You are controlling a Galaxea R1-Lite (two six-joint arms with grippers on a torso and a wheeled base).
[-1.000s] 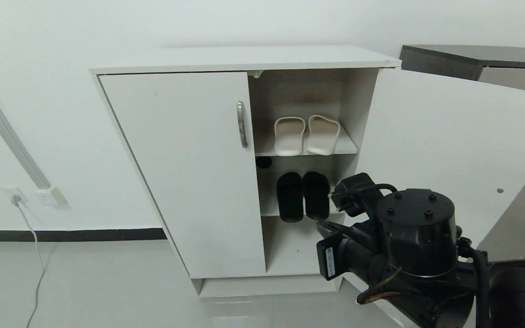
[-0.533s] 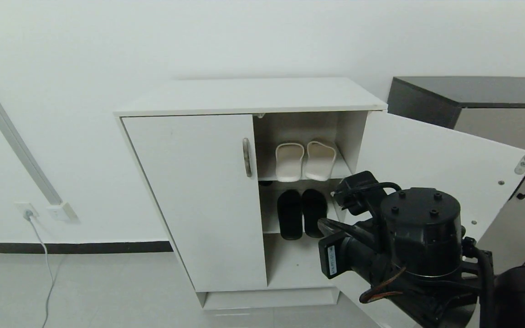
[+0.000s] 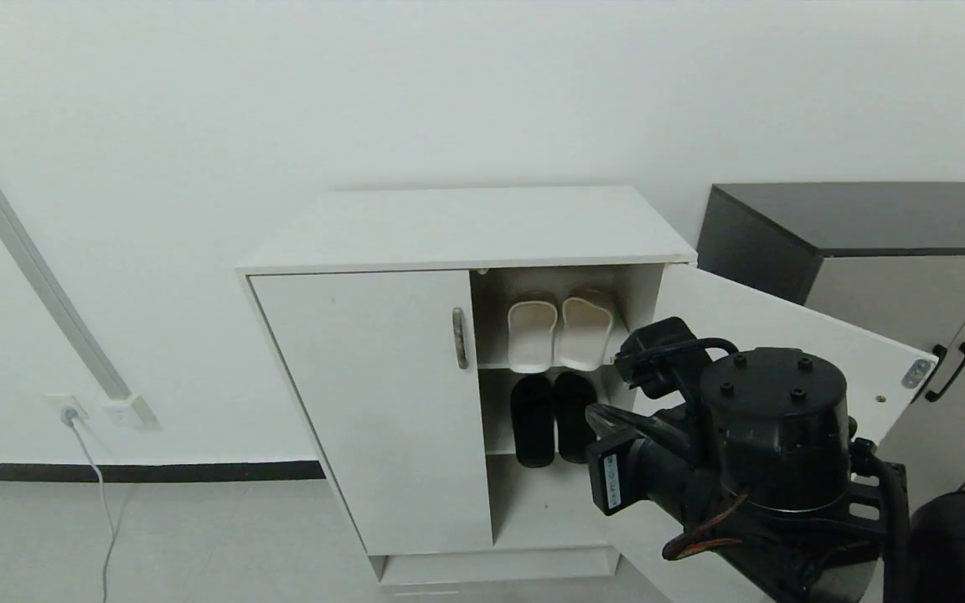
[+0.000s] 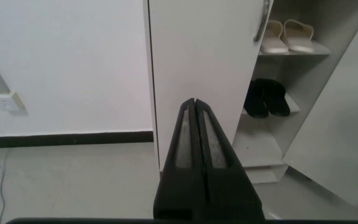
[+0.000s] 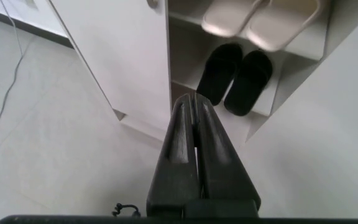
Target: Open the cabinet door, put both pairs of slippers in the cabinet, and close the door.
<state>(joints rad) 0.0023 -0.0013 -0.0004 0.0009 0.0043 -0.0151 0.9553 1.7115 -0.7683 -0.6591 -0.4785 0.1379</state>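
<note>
Looking down from the head view, the cabinet [image 3: 466,226] stands against the wall with its right door [image 3: 784,352] swung wide and its left door [image 3: 365,402] shut. Both pairs are inside: white slippers [image 3: 558,335] on the upper shelf, black slippers [image 3: 554,414] on the shelf below. Only closing appears to remain. The right arm [image 3: 767,435] sits between the door and the opening, so swinging the door could pinch it or stall against it. The black pair seems to overhang its shelf edge and might hold the door ajar. A push with closed fingers on the flat panel may also slip.

From the left wrist view, the left gripper [image 4: 194,102] has its fingers pressed together, holds nothing and touches nothing. It hangs above the floor, facing the shut door, well apart from it.

From the right wrist view, the right gripper [image 5: 196,99] is likewise closed and empty, above the floor and pointing toward the black pair, clear of the shelves.
</note>
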